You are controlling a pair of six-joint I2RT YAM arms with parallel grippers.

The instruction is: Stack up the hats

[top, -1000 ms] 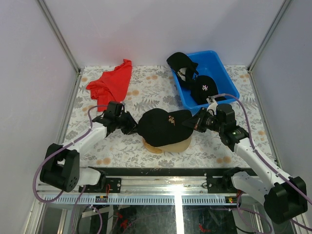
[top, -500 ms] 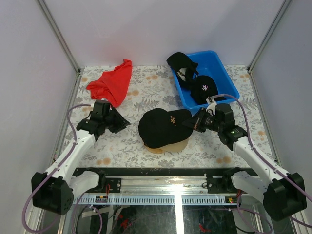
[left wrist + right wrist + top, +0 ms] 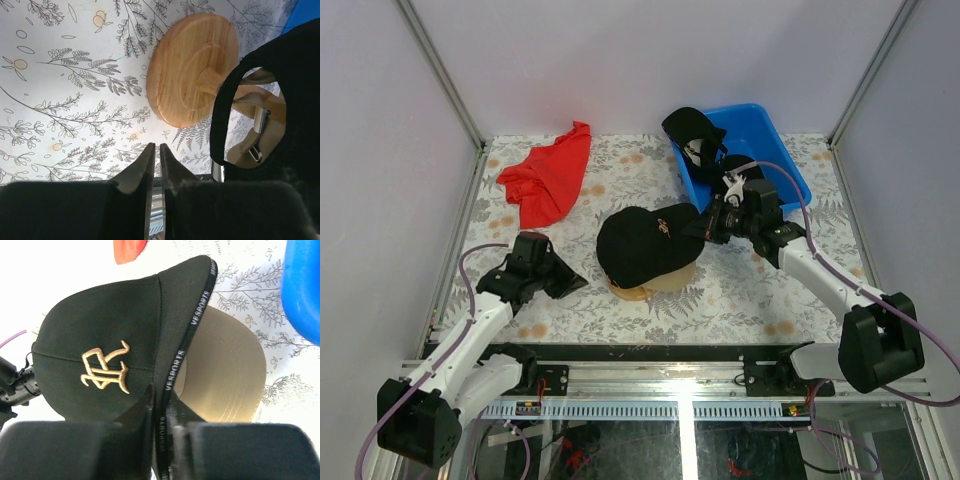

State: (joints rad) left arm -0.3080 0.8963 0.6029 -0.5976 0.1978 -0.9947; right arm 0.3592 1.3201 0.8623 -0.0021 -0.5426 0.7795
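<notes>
A black hat [image 3: 642, 243] with a gold emblem sits on top of a tan hat [image 3: 682, 276] over the wooden stand [image 3: 628, 291]. My right gripper [image 3: 704, 229] is shut on the black hat's brim [image 3: 172, 347], and the tan brim [image 3: 225, 365] shows just beneath it. My left gripper [image 3: 576, 283] is shut and empty, off to the left of the stack. Its wrist view shows the stand's round base [image 3: 192, 70] and the black hat's rear opening [image 3: 300, 100]. Two more black hats [image 3: 692, 128] [image 3: 734, 166] lie in the blue bin.
The blue bin [image 3: 770, 130] stands at the back right, just behind my right arm. A red cloth [image 3: 548, 175] lies at the back left. Frame posts and grey walls close the table's sides and back.
My left gripper came off the back of the black hat, opened briefly, and drew back to the near left, shut. My right gripper carried the brim farther back, and the hat shifted.
</notes>
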